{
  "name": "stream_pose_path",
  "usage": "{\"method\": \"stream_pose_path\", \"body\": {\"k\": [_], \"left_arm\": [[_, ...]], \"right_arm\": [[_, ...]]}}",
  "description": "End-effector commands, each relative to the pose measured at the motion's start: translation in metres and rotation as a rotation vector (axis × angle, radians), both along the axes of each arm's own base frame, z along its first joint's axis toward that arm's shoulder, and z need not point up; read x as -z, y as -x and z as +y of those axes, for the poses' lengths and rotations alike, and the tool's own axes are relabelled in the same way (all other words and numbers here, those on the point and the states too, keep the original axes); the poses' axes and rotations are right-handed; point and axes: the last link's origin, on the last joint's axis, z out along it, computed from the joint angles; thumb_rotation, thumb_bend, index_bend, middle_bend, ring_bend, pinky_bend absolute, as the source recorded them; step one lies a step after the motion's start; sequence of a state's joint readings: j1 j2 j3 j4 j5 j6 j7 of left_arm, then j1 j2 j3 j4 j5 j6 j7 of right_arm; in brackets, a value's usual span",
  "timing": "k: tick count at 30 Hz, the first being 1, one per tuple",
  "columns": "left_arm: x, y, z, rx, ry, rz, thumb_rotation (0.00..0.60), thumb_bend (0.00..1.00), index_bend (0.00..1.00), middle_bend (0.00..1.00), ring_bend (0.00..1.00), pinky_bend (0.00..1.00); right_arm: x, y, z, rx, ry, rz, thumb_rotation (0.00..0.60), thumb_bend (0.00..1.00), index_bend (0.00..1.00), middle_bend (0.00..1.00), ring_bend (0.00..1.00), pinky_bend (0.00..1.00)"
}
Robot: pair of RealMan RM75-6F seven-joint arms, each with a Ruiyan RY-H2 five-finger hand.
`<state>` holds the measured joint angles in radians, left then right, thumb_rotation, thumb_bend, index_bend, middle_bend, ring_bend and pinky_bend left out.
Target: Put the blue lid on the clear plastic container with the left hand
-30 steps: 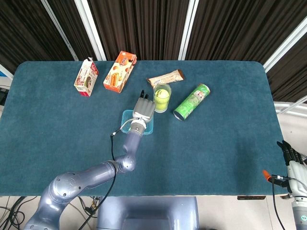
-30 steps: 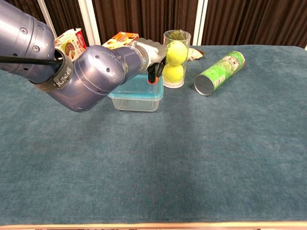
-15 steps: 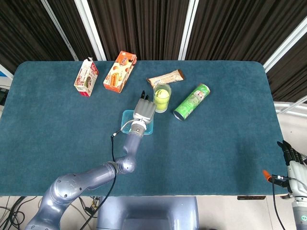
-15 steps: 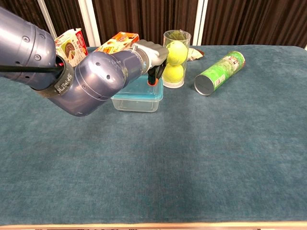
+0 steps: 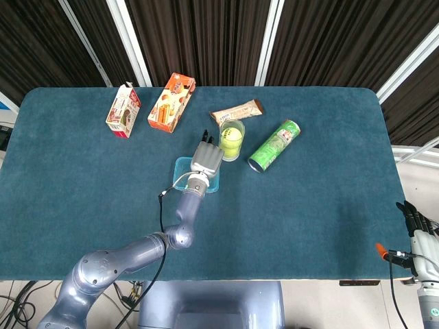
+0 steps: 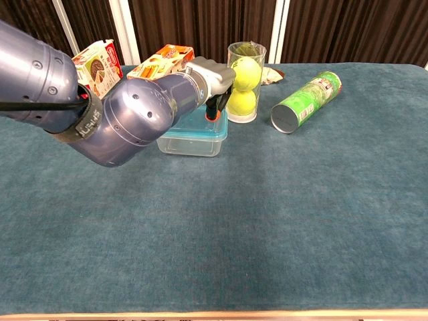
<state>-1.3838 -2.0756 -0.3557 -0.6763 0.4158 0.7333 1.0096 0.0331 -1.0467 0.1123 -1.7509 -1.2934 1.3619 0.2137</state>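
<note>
Head view: The left hand (image 5: pixel 205 159) lies over the far part of the clear plastic container (image 5: pixel 182 179), fingers extended toward the tumbler (image 5: pixel 232 140). The blue lid (image 5: pixel 214 182) shows as a blue rim around the container, apparently already on it. Judgement: the step in hand is seating the lid. Whether the hand presses, grips or merely hovers cannot be told from this view. The next move calls for confirming that all edges are seated, then lifting the hand straight up, clear of the tumbler just beside it. The right hand (image 5: pixel 418 232) hangs off the table edge, well apart; its fingers appear loosely extended and hold nothing.

Chest view: The left hand (image 6: pixel 212 75) sits above the far edge of the blue lid (image 6: pixel 195 124), which covers the clear plastic container (image 6: pixel 190 144). The forearm hides the container's left part. No contents are visible through the clear wall. The tumbler (image 6: pixel 245 81), touching or just beside the hand, holds two tennis balls stacked. A green chip can (image 6: pixel 306 101) lies on its side, closed end toward the camera.
</note>
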Motion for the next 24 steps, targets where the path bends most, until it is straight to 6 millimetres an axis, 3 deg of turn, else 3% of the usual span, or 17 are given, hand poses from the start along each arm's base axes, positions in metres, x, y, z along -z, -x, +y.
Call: {"method": "stream_pose_path", "body": {"k": [1,15,24], "left_arm": [[0.001,0.002,0.0,-0.001,0.001,0.005,0.6,0.53,0.63,0.57,0.14,0.0],[0.001,0.003,-0.003,0.005,-0.001,0.008,0.6,0.53,0.64,0.57,0.14,0.0],[-0.019,-0.013,-0.007,0.048,-0.027,-0.059,0.6,0.54,0.64,0.57,0.14,0.0]], "right_arm": [[0.0,0.0,0.0,-0.001,0.0,0.0,0.6,0.29,0.1,0.0,0.0,0.0],[0.0,0.0,0.0,-0.005,0.002,0.004,0.6,0.29,0.1,0.0,0.0,0.0],[0.0,-0.001,0.0,-0.008,0.003,0.009,0.6,0.29,0.1,0.0,0.0,0.0]]}}
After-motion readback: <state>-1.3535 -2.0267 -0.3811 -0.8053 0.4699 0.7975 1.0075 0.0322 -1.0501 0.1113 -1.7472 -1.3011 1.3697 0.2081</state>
